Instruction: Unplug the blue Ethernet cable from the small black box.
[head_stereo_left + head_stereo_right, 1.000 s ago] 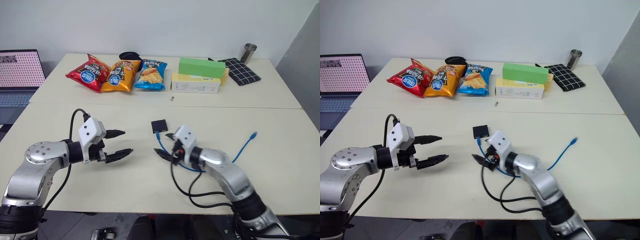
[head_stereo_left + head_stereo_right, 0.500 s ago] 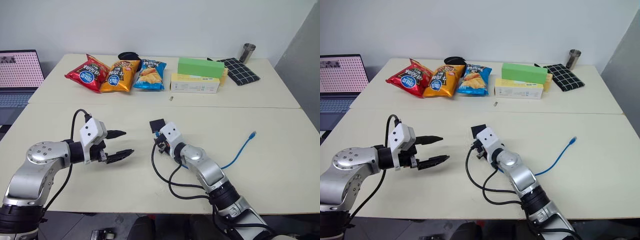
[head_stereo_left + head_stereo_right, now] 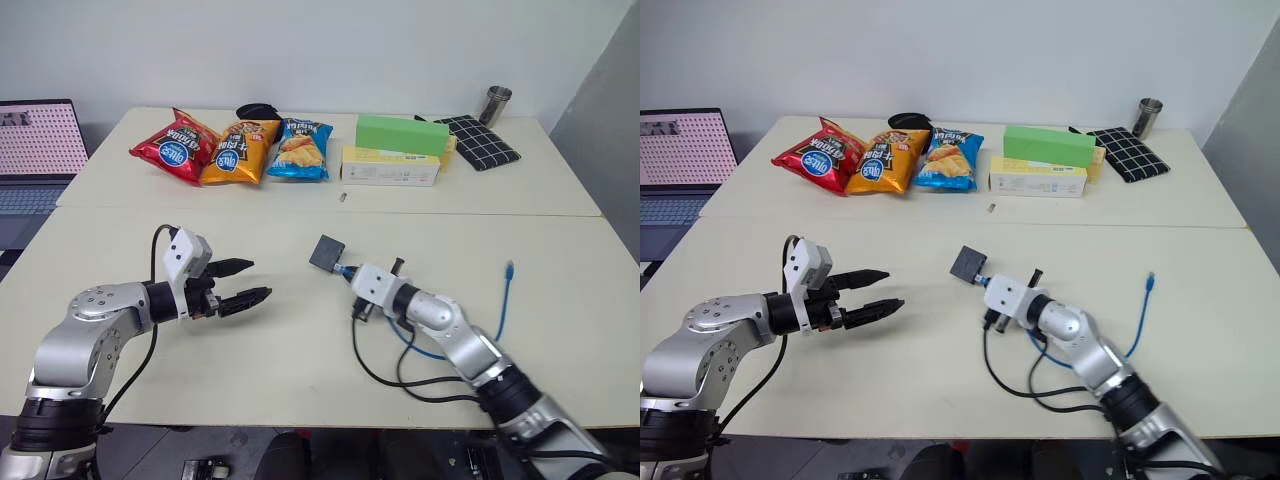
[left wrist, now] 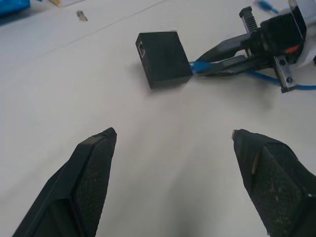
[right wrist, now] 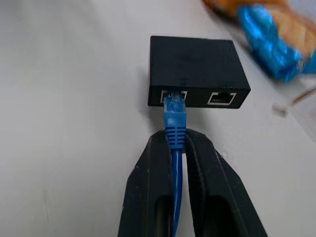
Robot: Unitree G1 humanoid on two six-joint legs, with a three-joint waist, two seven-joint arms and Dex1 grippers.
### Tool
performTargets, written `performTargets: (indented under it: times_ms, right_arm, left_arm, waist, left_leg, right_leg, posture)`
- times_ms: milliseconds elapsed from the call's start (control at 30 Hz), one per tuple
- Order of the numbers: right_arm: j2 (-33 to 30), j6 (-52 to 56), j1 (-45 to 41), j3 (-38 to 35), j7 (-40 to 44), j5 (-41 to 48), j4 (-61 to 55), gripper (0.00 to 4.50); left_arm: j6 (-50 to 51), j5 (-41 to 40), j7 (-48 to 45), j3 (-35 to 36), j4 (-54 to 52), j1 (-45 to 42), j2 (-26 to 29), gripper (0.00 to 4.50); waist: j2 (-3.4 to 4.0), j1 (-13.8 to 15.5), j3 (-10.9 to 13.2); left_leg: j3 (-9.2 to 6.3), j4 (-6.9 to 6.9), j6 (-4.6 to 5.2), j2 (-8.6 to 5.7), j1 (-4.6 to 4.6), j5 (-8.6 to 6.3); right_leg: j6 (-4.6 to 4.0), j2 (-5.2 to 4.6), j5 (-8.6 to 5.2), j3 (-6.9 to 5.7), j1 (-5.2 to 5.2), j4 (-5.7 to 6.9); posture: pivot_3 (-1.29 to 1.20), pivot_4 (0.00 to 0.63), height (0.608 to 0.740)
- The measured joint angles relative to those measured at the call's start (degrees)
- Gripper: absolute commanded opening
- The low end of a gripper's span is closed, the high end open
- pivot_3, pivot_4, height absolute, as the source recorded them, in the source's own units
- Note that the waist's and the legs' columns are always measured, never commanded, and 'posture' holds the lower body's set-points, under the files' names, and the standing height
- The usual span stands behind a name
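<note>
Ethernet cable, blue (image 5: 175, 120), sits plugged into the left of two ports on the small black box (image 5: 195, 69), which is lifted off the bench (image 3: 280, 370) near its middle. The right tool (image 5: 177, 148) pinches the cable just behind the plug boot, fingers pressed together on the cord. The left tool (image 4: 173, 143) hangs spread and empty, well short of the box. To do this step well, the pull should probably run straight back along the port's axis; with nothing pinning the light box, it may simply drag along, so bracing it with the left tool would help.
</note>
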Motion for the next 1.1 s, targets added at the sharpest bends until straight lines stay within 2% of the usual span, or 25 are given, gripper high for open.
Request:
performTargets:
  times_ms: [100,200,300,533,833,933,1100]
  right_arm:
    - [-5.95,-15.71,-3.4,0.93,0.42,-4.39,1.57,0.09]
    - [-7.82,-27.89,-5.01,1.03,0.3,-6.33,3.97,0.09]
    - [-8.07,-33.11,-5.84,1.01,0.22,-7.11,5.7,0.09]
    - [-7.71,-40.07,-6.89,-1.7,-0.16,-7.51,7.21,0.09]
    - [-6.39,-40.86,-6.88,-3.44,0.05,-7.52,7.72,0.09]
    - [-6.03,-40.85,-6.88,-3.5,0.21,-7.52,7.72,0.09]
    - [-5.45,-40.86,-6.88,-3.51,0.26,-7.53,7.72,0.09]
  left_arm:
    - [4.98,-4.67,-2.01,-0.02,-0.01,-2.3,0.04,4.0]
    - [7.74,-6.94,-4.09,-0.83,-1.07,-3.86,0.13,4.0]
    - [8.87,-7.44,-5.21,-2.62,-2.04,-4.54,0.15,4.0]
    - [10.53,-9.21,-5.39,-4.64,-4.17,-5.53,-1.71,4.0]
    - [10.82,-9.29,-4.0,-4.76,-4.04,-5.77,-4.68,4.0]
    - [10.86,-9.36,-3.48,-4.76,-3.62,-6.8,-5.88,3.48]
    - [11.01,-10.23,-3.02,-4.93,-3.49,-7.22,-8.16,2.29]
  waist:
    - [-0.02,-0.2,-0.01]
    - [-0.03,-0.42,-0.02]
    - [-0.03,-0.47,-0.02]
    - [-0.03,-0.34,-0.02]
    - [-0.03,-0.29,-0.02]
    - [-0.03,-0.27,-0.02]
    - [-0.03,-0.29,-0.02]
  left_leg:
    - [0.02,0.0,0.0,0.03,0.03,0.0]
    - [0.03,-0.01,-0.01,0.06,0.03,0.0]
    - [0.06,0.01,-0.01,0.05,0.02,0.01]
    - [0.08,0.04,-0.02,0.06,0.04,0.01]
    - [0.09,0.05,-0.02,0.06,0.04,0.01]
    - [0.09,0.05,-0.02,0.06,0.03,0.01]
    - [0.09,0.05,-0.02,0.06,0.04,0.01]
  right_leg:
    - [0.0,0.02,0.0,0.0,0.02,0.0]
    - [0.0,0.04,0.0,0.01,0.03,-0.01]
    - [0.0,0.02,0.0,0.05,0.04,-0.02]
    - [0.0,0.02,0.0,0.06,0.05,-0.02]
    - [0.0,0.01,0.0,0.06,0.05,-0.01]
    - [0.0,0.01,0.0,0.07,0.06,-0.02]
    - [0.0,0.01,0.0,0.07,0.06,-0.01]
  posture:
    - [0.0,0.15,0.74]
    - [0.0,0.15,0.74]
    - [0.0,0.15,0.74]
    - [0.0,0.15,0.74]
    - [0.0,0.15,0.74]
    - [0.0,0.15,0.74]
    - [0.0,0.15,0.74]
